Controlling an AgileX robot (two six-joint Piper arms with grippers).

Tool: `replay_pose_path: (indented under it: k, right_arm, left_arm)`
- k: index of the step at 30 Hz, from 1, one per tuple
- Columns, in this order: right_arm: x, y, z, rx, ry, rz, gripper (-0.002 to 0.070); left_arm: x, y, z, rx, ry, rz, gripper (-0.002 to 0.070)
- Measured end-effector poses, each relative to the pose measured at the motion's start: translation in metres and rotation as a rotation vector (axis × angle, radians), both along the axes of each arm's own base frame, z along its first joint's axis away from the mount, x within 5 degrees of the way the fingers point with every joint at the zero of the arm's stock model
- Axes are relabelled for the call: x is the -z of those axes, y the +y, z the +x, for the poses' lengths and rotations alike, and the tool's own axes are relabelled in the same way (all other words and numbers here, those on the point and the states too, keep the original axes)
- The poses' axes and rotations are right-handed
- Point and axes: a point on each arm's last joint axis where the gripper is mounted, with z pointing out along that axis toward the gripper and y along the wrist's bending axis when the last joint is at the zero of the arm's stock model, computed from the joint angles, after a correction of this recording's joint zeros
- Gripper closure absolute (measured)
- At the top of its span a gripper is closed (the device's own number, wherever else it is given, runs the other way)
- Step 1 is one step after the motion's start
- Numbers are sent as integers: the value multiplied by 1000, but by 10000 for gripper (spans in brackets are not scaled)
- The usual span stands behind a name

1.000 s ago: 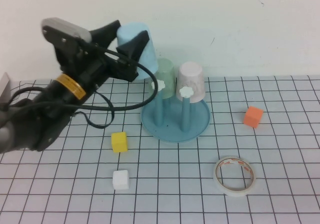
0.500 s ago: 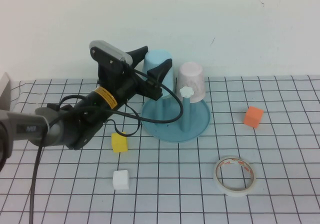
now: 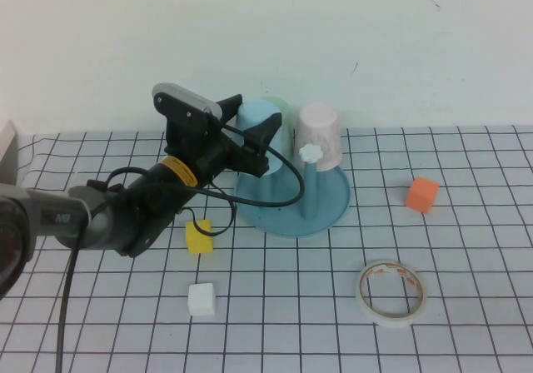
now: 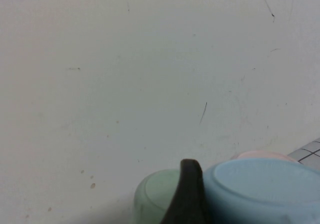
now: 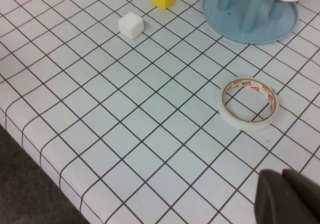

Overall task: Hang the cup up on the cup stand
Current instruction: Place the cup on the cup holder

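The sky-blue cup (image 3: 260,131) hangs upside down over the left side of the teal cup stand (image 3: 331,211), in front of a pale green cup (image 3: 281,103) and beside a pale pink cup (image 3: 320,133) on its peg. My left gripper (image 3: 252,123) is open around the cup, one dark finger on each side. In the left wrist view one finger (image 4: 187,196) is beside the cup (image 4: 260,189), with the green cup (image 4: 150,199) behind. My right gripper (image 5: 287,196) is shut, holds nothing, and hovers high over the tiles near the table's front edge.
A yellow cube (image 3: 198,236) and a white cube (image 3: 201,299) lie left of the stand's front. A tape roll (image 3: 391,292) lies at front right and an orange cube (image 3: 421,194) at the right. The left arm's cable loops by the stand.
My left gripper has come down and to the right with the blue cup. The cup now covers the stand's left peg cap and most of the green cup.
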Motion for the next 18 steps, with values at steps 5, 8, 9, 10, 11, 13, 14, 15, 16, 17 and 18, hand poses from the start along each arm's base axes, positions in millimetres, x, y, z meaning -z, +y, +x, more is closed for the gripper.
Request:
replay_pose_path:
  k: [5,8,9,10,11,13,14,15,16,17,18]
  right_arm:
    - [0,0,0,0,0,0,675]
    - [0,0,0,0,0,0,675]
    - [0,0,0,0,0,0,675]
    - [0,0,0,0,0,0,675]
    - [0,0,0,0,0,0,675]
    - [0,0,0,0,0,0,675]
    - [0,0,0,0,0,0,675]
    - [0,0,0,0,0,0,676]
    - [0,0,0,0,0,0,676]
    - [0,0,0,0,0,0,676]
    - [0,0,0,0,0,0,676]
  left_arm:
    - [1,-1,-1,20,34,-27,105]
    - [-5,-2,-2,28,60,-3,86]
    - [-10,-1,-3,28,60,8,85]
    - [-15,-1,-3,26,57,19,85]
    - [-22,-1,-5,24,50,29,85]
    - [-38,0,-7,19,25,47,85]
    - [-47,1,-9,17,7,54,85]
    - [-56,2,-11,12,-8,55,88]
    - [-66,3,-13,10,-26,53,95]
    - [-76,4,-15,5,-42,51,116]
    - [-87,5,-18,-1,-59,50,151]
